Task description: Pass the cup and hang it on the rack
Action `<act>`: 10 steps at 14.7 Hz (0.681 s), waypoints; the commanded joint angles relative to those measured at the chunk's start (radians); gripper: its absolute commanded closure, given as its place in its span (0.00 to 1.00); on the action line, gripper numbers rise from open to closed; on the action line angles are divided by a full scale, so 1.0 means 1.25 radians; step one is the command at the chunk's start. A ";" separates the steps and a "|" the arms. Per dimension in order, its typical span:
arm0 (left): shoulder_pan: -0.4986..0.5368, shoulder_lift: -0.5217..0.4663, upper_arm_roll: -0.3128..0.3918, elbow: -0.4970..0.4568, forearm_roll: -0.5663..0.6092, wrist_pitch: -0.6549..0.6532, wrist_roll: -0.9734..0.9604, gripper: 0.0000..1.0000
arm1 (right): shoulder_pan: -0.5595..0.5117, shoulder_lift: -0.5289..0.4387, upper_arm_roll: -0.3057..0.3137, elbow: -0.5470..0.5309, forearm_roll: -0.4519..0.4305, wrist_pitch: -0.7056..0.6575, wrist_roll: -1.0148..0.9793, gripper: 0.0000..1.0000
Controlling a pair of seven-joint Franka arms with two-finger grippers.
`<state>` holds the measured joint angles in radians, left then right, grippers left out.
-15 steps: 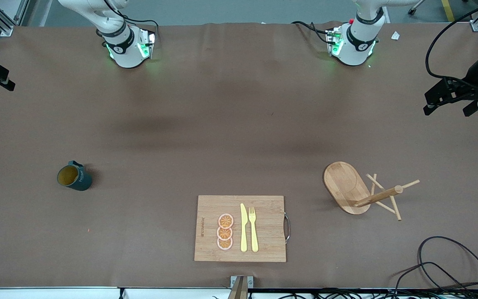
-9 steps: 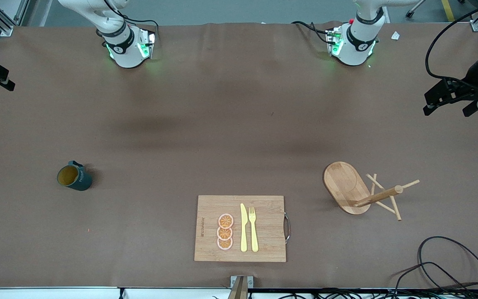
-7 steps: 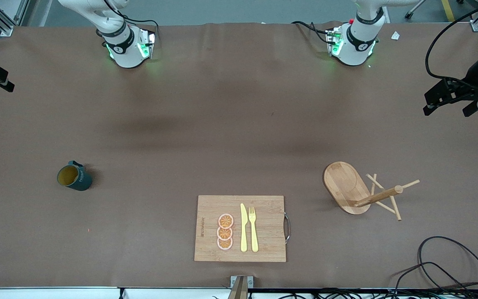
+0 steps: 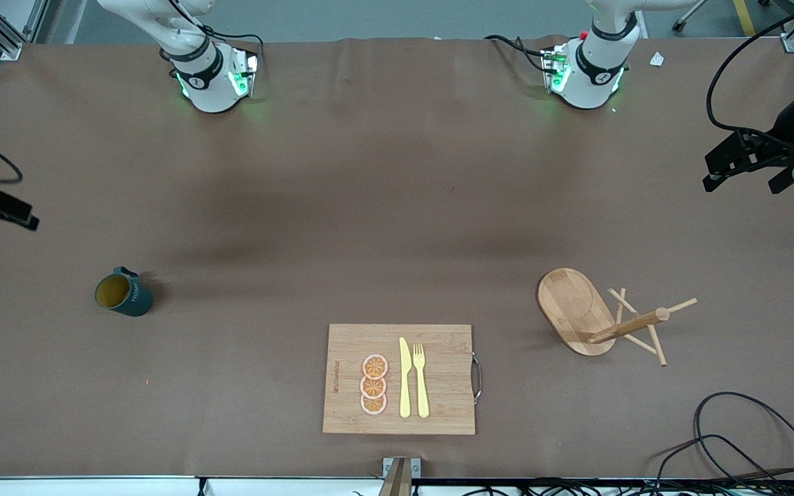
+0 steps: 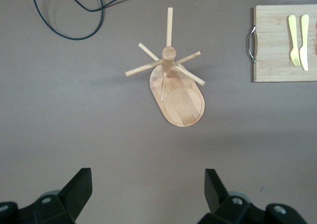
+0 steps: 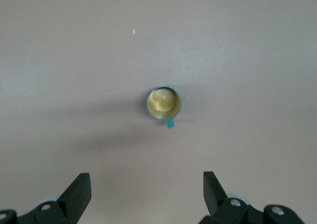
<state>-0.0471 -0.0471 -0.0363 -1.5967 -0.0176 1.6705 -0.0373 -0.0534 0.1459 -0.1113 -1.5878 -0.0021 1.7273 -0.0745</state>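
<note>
The dark teal cup with a yellow inside stands upright on the brown table toward the right arm's end, its handle turned toward the robots' bases. My right gripper hangs high above the table, open and empty, showing at the edge of the front view; the cup shows below it, apart from its fingers. The wooden rack stands on its oval base toward the left arm's end. My left gripper waits high up, open and empty, looking down on the rack.
A bamboo cutting board with orange slices, a yellow knife and a fork lies near the front edge between cup and rack. Black cables loop at the front corner by the left arm's end.
My right gripper has moved down the front view's edge toward the cup. The left arm, cup and rack have not moved.
</note>
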 commanded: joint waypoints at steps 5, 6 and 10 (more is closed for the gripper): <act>0.001 0.009 -0.002 0.018 0.017 -0.006 0.010 0.00 | -0.087 0.126 -0.005 -0.010 0.004 0.069 0.189 0.00; 0.001 0.009 -0.002 0.018 0.015 -0.007 0.010 0.00 | -0.093 0.138 -0.005 -0.022 0.004 0.093 0.247 0.00; 0.002 0.009 -0.002 0.018 0.015 -0.006 0.011 0.00 | -0.091 0.142 -0.005 -0.138 0.005 0.206 0.463 0.00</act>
<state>-0.0473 -0.0467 -0.0365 -1.5967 -0.0176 1.6705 -0.0373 -0.1676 0.3475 -0.1285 -1.6792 -0.0004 1.9289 0.3830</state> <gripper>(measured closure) 0.000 0.000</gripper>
